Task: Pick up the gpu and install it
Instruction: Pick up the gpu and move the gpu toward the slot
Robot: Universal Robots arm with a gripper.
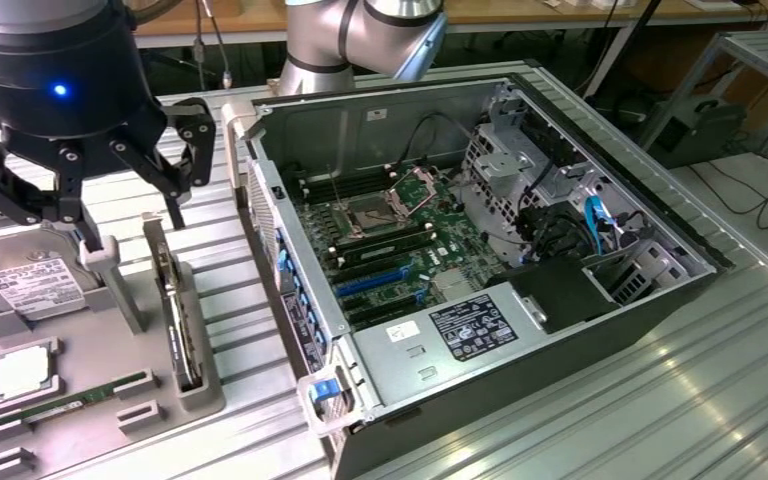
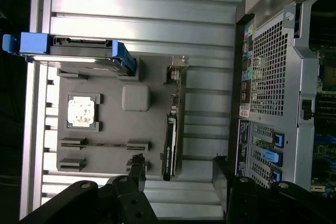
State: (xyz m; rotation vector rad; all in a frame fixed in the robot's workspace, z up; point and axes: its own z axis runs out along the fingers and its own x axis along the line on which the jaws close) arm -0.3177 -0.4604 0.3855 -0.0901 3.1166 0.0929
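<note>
The gpu [image 1: 175, 305] stands on its long edge in a slot of the grey fixture tray [image 1: 117, 352] at the exterior view's left. It shows as a thin dark card with a silver bracket end. My gripper [image 1: 133, 232] hangs just above its far end, open, with nothing between the fingers. In the wrist view the gpu [image 2: 170, 132] lies straight ahead of the gripper [image 2: 178, 174], and the two black fingertips [image 2: 137, 169] sit wide on either side of the card's line without touching it. The open computer case [image 1: 491, 250] lies beside the tray, its motherboard and blue slots [image 1: 371, 287] exposed.
The tray [image 2: 113, 129] also carries a hard drive [image 2: 79, 51] with blue rails, a CPU [image 2: 81, 111] and a thin RAM stick [image 2: 105, 144]. A grey post [image 1: 115, 285] rises from the tray close to the gripper. The case's rear panel [image 2: 268, 72] borders the tray. Ribbed aluminium table [image 1: 704, 390] surrounds everything.
</note>
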